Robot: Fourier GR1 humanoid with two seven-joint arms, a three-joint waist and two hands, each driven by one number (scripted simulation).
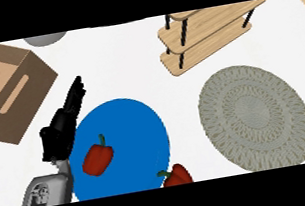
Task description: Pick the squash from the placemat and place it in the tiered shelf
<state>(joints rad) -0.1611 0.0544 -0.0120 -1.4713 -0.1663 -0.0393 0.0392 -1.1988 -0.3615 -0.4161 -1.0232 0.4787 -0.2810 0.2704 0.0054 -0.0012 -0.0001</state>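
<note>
White counter (126,58): round woven placemat (256,115), wooden tiered shelf (207,32), squash apparently unseen.

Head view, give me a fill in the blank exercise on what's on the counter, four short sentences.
1. One red bell pepper lies wholly on the ___ plate.
2. The woven placemat is ___ in shape.
3. The cardboard box sits at the view's upper ___.
4. The left hand, fingers straight, shows beside the plate's ___ edge.

Missing words: blue; round; left; left.

White counter (126,63) bears box (0,90), shelf (208,35), blue plate (126,129), placemat (255,115).
</note>
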